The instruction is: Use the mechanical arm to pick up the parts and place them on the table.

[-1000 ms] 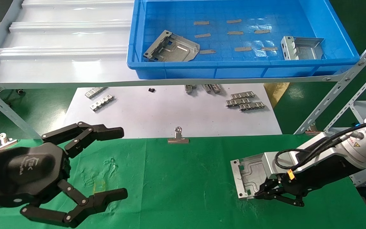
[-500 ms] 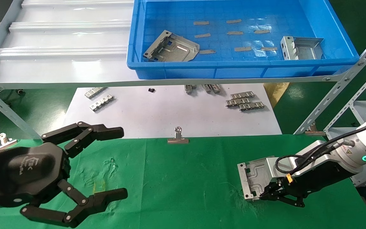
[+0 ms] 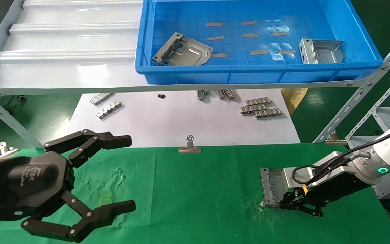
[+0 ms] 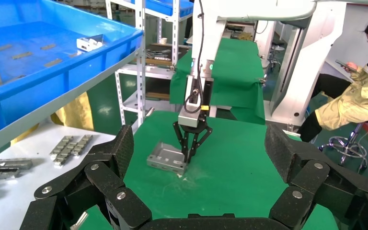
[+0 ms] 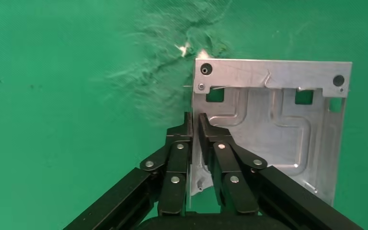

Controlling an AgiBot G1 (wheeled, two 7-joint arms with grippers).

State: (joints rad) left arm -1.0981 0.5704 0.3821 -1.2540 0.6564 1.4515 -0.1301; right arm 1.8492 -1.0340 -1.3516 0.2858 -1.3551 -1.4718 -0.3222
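Note:
My right gripper [image 3: 284, 203] is low over the green table [image 3: 198, 189] at the right. It is shut on the upright side wall of a silver part [image 3: 271, 186]. The right wrist view shows the black fingertips [image 5: 187, 125] pinching that thin wall, with the ribbed part [image 5: 278, 124] lying flat beside them. Seen from the left wrist, the part [image 4: 165, 158] rests on the cloth under the right gripper [image 4: 188, 158]. Two more parts [image 3: 183, 51] [image 3: 322, 51] lie in the blue bin. My left gripper [image 3: 129, 172] hovers open and empty at the near left, and its wide jaws frame the left wrist view [image 4: 199, 143].
The blue bin [image 3: 259, 76] stands on a pale ribbed shelf [image 3: 66, 44] at the back. Below it a white sheet [image 3: 181, 118] carries toothed metal strips [image 3: 261, 108]. A binder clip [image 3: 190, 145] sits at the cloth's far edge. Slanted rack struts [image 3: 357, 108] stand at the right.
My right gripper has carried the part to the right and down, and the part has tipped from tilted to lying on the cloth. The left arm has not moved.

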